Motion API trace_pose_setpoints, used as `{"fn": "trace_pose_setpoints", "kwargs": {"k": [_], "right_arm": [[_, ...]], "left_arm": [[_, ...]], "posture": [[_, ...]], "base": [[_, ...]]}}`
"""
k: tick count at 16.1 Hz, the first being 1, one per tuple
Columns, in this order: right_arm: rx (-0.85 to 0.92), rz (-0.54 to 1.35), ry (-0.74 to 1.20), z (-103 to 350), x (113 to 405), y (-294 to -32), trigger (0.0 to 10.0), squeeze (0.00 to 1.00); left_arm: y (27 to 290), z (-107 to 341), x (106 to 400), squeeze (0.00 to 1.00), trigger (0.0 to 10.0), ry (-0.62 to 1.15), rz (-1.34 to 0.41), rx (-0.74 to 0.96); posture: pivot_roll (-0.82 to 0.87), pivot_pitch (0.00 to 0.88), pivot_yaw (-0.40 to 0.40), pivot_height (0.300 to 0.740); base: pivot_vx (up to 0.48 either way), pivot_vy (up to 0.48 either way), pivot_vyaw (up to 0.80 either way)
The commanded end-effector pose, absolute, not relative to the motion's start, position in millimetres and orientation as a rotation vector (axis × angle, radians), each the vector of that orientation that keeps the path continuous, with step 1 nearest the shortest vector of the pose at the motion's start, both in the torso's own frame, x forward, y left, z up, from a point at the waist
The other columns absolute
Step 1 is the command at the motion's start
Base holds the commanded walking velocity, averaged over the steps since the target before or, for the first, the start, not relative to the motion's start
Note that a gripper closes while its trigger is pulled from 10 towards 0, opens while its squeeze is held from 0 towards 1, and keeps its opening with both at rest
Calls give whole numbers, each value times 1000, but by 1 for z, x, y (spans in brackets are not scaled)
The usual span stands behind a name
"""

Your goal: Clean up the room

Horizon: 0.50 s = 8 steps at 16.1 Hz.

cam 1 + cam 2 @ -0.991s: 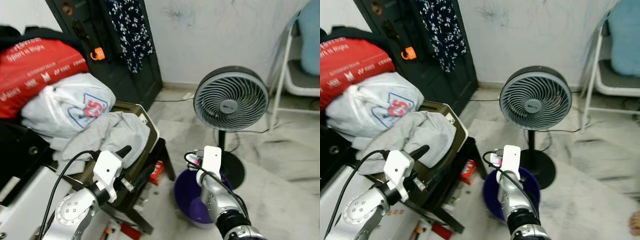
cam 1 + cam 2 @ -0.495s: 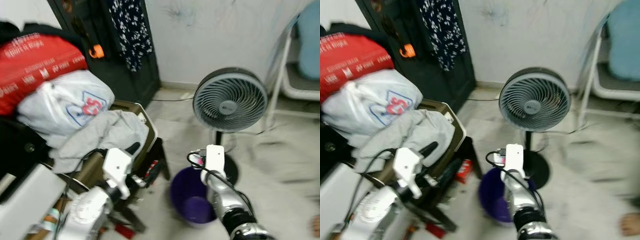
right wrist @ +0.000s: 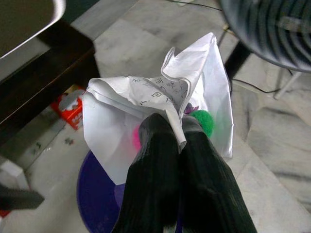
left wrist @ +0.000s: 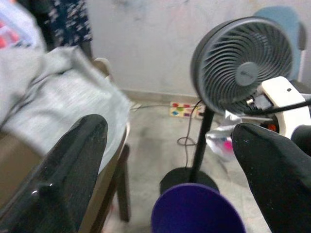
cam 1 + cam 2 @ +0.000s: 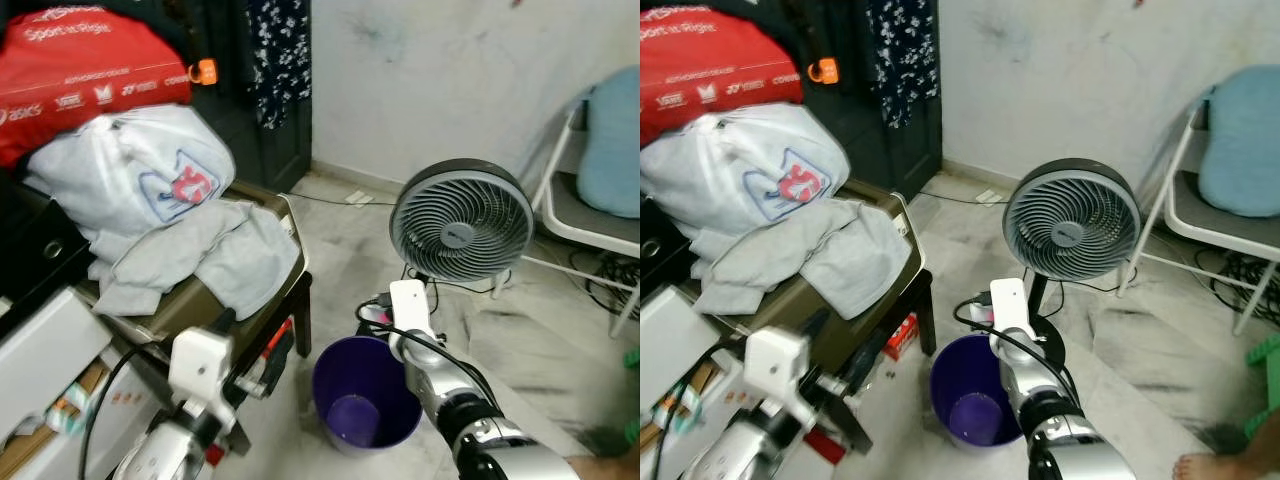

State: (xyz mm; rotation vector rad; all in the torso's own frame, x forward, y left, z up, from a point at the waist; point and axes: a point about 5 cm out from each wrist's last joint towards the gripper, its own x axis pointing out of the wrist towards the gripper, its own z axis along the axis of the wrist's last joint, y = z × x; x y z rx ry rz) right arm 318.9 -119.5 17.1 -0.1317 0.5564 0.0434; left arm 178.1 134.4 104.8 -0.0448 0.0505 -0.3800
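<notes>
On the left, the left tool (image 4: 165, 160) is raised low beside the dark table (image 5: 262, 275) heaped with grey clothes (image 5: 205, 258), its fingers spread wide and empty. Right of it, the right arm reaches forward over the purple bin (image 5: 365, 395), the right tool (image 3: 175, 127) clamped on a crumpled white paper (image 3: 160, 99), near the standing fan (image 5: 462, 220).

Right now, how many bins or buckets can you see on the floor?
1. A purple bucket stands on the floor beside the dark table, in front of the fan. Others may be hidden behind the furniture.
</notes>
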Motion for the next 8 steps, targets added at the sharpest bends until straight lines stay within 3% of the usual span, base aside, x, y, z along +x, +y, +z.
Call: {"fn": "trace_pose_setpoints", "kwargs": {"k": [1,8], "right_arm": [[-140,57,557,18,320,-114,10000,0],[-222,-13,593,15,319,-116,10000,0]], "left_arm": [[137,112,174,0,10000,42,-370,-23],[153,118,149,0,10000,107,-365,19]], "posture": [[132,60,-30,740],[166,121,-1,740]], "base": [[0,0,0],[0,0,0]]}}
